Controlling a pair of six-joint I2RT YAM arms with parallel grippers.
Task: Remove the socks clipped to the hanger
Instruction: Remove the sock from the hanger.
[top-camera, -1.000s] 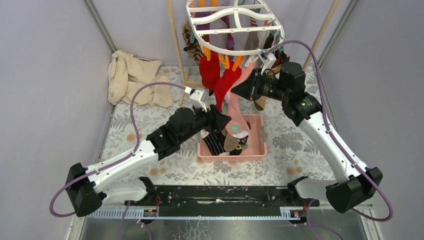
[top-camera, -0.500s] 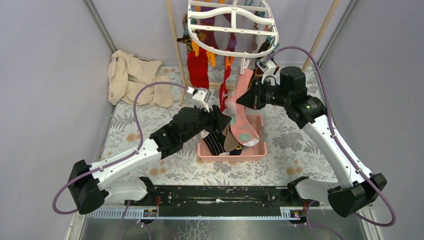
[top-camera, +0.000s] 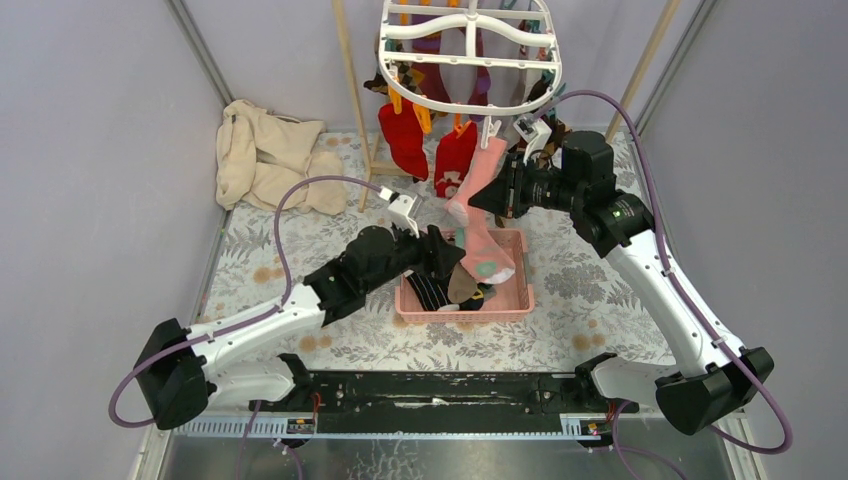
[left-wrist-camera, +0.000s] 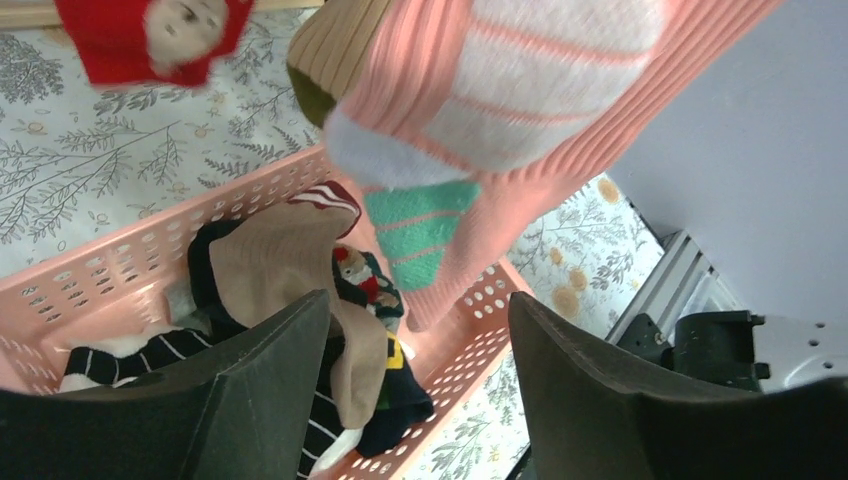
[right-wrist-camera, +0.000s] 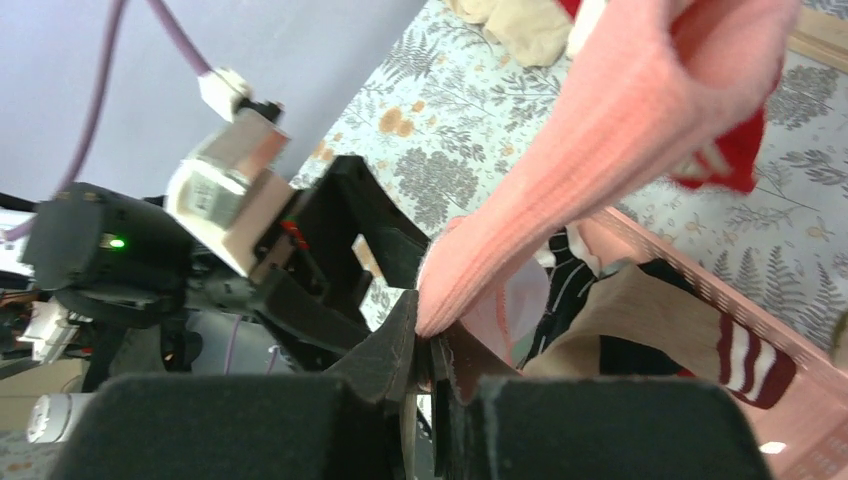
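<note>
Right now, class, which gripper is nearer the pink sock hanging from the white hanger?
Right. The right gripper is shut on the pink sock, partway down it. The left gripper is open lower down, by the sock's toe end over the pink basket, not gripping it.

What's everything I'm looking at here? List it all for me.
hanger: one, white, overhead at the back
red socks: two, red, clipped to its near rim
pink sock: one, pink with green patches, hanging from the rim down to the basket
other clipped socks: count unclear, purple and brown, behind
basket: one, pink, mid-table
basket socks: several, striped black and tan, inside the basket
cloth: one, beige, back left
poles: two, wooden, flanking the hanger
arms: two, black and white, near edge
left fingers: open, above the basket
right fingers: shut on the pink sock
</note>
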